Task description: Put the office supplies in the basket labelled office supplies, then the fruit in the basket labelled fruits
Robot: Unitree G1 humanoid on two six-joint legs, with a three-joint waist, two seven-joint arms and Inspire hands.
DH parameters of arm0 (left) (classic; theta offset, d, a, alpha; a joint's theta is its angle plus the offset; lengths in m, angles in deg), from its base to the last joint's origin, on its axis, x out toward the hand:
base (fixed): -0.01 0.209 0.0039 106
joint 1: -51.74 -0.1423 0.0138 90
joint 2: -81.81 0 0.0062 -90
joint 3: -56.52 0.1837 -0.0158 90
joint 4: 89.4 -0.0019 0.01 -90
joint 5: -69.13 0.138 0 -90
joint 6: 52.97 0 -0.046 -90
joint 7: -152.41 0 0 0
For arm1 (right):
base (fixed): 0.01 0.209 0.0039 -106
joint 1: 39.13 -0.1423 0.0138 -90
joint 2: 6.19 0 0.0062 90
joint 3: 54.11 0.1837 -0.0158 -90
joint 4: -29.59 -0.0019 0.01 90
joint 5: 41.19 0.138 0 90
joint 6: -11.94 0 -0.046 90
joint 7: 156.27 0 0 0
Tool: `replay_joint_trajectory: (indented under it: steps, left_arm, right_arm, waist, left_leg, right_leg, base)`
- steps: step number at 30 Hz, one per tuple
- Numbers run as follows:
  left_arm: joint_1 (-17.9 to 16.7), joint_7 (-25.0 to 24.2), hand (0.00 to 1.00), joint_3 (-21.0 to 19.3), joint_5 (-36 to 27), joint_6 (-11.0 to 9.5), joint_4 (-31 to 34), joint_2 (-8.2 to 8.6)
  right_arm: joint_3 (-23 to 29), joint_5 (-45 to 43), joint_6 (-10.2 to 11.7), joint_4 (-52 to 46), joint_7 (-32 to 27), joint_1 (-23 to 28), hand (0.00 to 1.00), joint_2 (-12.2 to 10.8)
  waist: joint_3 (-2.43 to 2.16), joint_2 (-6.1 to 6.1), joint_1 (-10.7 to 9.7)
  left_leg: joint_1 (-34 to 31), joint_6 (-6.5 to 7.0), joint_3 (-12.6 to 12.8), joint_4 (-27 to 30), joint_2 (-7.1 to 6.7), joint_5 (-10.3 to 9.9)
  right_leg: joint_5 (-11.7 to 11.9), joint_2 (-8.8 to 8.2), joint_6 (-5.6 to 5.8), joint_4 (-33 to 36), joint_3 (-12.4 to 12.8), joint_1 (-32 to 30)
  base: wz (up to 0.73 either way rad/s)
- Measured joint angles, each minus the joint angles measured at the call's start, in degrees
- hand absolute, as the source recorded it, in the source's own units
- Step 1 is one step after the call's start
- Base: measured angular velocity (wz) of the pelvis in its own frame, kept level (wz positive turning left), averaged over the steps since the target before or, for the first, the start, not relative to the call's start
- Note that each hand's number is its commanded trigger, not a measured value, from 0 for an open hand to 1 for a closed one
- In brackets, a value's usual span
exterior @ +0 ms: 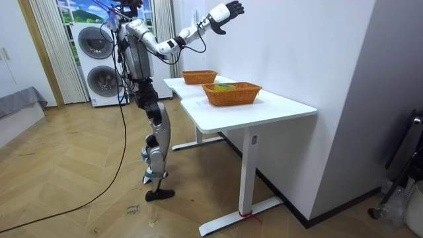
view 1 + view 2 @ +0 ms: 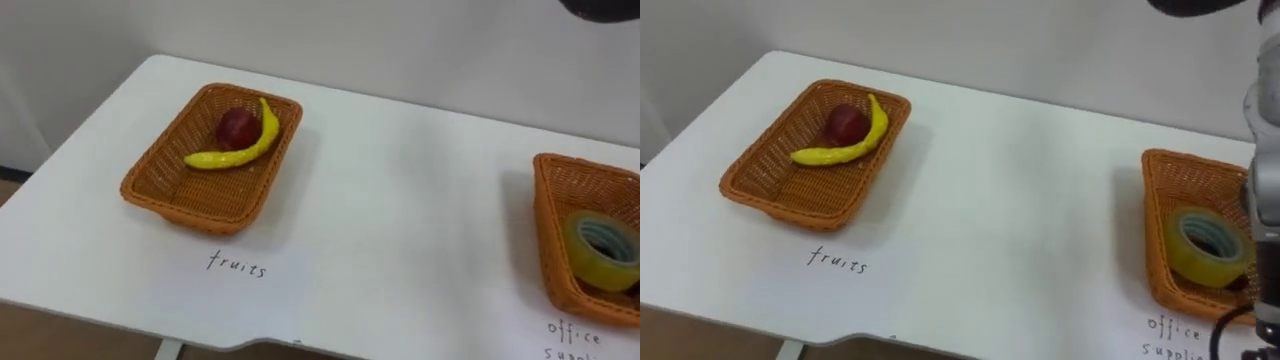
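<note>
Listing stock: fruits basket (image 2: 148, 188), toward the table's (image 2: 400, 210) left edge, holds banana (image 2: 235, 152) and red fruit (image 2: 237, 127); office basket (image 2: 552, 215), right edge, holds tape (image 2: 603, 250). My right hand (image 1: 228, 11) hangs high above the table, fingers spread and empty. I judge nothing is left to sort.

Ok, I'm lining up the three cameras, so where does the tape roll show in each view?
Left eye view: the tape roll is at the right edge, inside the office supplies basket.
Right eye view: the tape roll is at lower right, in the same basket.
Room view: a yellow-green patch in the nearer basket, likely the roll.
Shared landmark: the fruit basket, the farther one in the room view.
</note>
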Motion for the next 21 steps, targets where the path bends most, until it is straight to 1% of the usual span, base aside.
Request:
replay_joint_trajectory:
  steps: [2,3,4,5,6,7,9,11,13,14,17,18,21]
  left_arm:
    - [-0.16,0.01,0.00,-0.04,0.37,-0.50,0.02,0.22]
    - [-0.27,0.01,0.00,-0.04,0.44,-0.59,0.02,0.22]
    - [-0.61,0.00,0.00,-0.04,0.52,-1.10,0.03,0.23]
    - [-1.12,0.05,0.00,-0.04,0.45,-1.80,0.00,0.24]
    - [-1.29,0.12,0.00,-0.04,0.43,-2.02,0.00,0.24]
    - [-1.70,0.27,0.00,-0.02,0.42,-2.49,0.00,0.25]
    - [-2.01,0.60,0.00,0.00,0.27,-2.90,-0.01,0.19]
    - [-2.31,0.86,0.00,0.09,0.11,-3.24,-0.01,0.38]
    - [-2.47,1.42,0.00,0.05,0.09,-3.57,-0.01,0.47]
    - [-2.42,1.79,0.00,0.05,0.12,-4.00,0.01,0.60]
    - [-2.32,1.83,0.00,0.05,0.09,-4.54,-0.02,1.18]
    - [-2.75,1.83,0.00,0.01,0.09,-4.90,-0.03,1.52]
    - [-2.93,1.90,0.00,-0.03,0.14,-5.29,-0.01,1.77]
  right_arm:
    - [1.95,0.48,0.00,-2.08,-1.73,3.25,0.00,-0.03]
    - [2.34,0.47,-0.01,-2.89,-2.13,4.06,0.00,-0.03]
    - [3.63,0.57,0.02,-5.58,-2.70,6.30,0.00,-0.05]
    - [4.68,1.73,0.87,-7.57,-3.57,8.07,0.00,-0.11]
    - [5.27,2.38,1.35,-8.34,-3.98,8.80,0.00,-0.17]
    - [6.05,3.01,2.45,-8.98,-4.99,9.94,0.00,-0.31]
    - [6.94,3.09,3.32,-9.89,-6.69,11.00,0.00,-0.91]
    - [8.23,3.24,4.77,-10.45,-9.03,12.17,0.00,-1.65]
    - [9.27,3.23,5.57,-10.48,-10.68,13.23,0.00,-1.96]
    - [10.70,3.27,6.31,-10.55,-11.59,14.49,0.00,-1.99]
    - [13.14,3.26,7.45,-10.68,-14.32,17.11,0.00,-2.51]
    - [14.02,3.23,7.92,-10.68,-15.39,18.11,0.00,-2.67]
    - [15.92,4.80,9.21,-10.72,-18.01,20.97,0.00,-3.27]
  waist:
    - [0.01,-0.08,-0.04]
    - [0.01,-0.09,-0.44]
    - [-0.02,-0.17,-1.28]
    - [-0.02,-0.15,-1.66]
    - [0.00,-0.17,-1.66]
    - [0.03,-0.06,-1.67]
    - [-0.03,-0.21,-3.07]
    - [0.26,0.23,-3.40]
    - [0.20,0.35,-4.23]
    - [0.20,0.37,-4.49]
    - [0.02,0.70,-4.72]
    - [0.02,1.07,-4.86]
    - [0.03,1.49,-5.01]
  left_leg:
    - [-0.08,-0.11,1.43,-0.41,0.41,0.01]
    - [-0.17,-0.16,1.54,-0.41,0.46,-0.02]
    - [-0.15,-0.20,1.62,-0.60,0.52,-0.05]
    - [0.19,-0.28,2.25,-0.73,0.67,-0.12]
    - [0.48,-0.33,2.63,-0.83,0.75,-0.16]
    - [0.99,-0.44,3.06,-1.12,0.96,-0.32]
    - [1.04,-0.54,3.21,-1.21,1.13,-0.41]
    - [1.63,-0.81,4.17,-1.44,1.48,-0.65]
    - [1.94,-0.89,4.19,-1.48,1.62,-0.73]
    - [1.96,-0.90,4.34,-1.46,1.68,-0.73]
    - [2.25,-0.90,4.76,-1.44,1.71,-0.73]
    - [2.44,-0.91,5.11,-1.45,1.74,-0.73]
    - [2.53,-0.96,5.44,-1.65,1.83,-0.86]
  right_leg:
    - [0.30,0.25,-0.43,-0.02,0.16,-0.88]
    - [0.30,0.29,-0.44,-0.02,0.20,-0.93]
    - [0.30,0.34,-0.44,-0.02,0.22,-0.87]
    - [0.30,0.48,-0.44,-0.03,0.52,-0.78]
    - [0.30,0.57,-0.44,-0.04,0.96,-0.73]
    - [0.35,0.82,-0.52,-0.07,1.60,-0.58]
    - [0.39,0.96,-0.59,-0.07,1.65,-0.60]
    - [0.51,1.30,-0.77,-0.09,1.90,-0.48]
    - [0.51,1.40,-0.77,-0.03,1.89,-0.24]
    - [0.51,1.42,-0.78,-0.05,1.89,-0.26]
    - [0.53,1.44,-0.81,0.01,1.91,-0.19]
    - [0.55,1.44,-0.83,0.03,1.93,-0.21]
    - [0.58,1.49,-0.88,0.04,1.94,-0.24]
  base:
    - [-0.34]
    - [-0.16]
    - [-0.08]
    - [-0.13]
    - [-0.28]
    - [-0.22]
    - [-0.13]
    - [-0.23]
    - [-0.06]
    - [-0.04]
    - [-0.07]
    - [-0.12]
    - [-0.09]
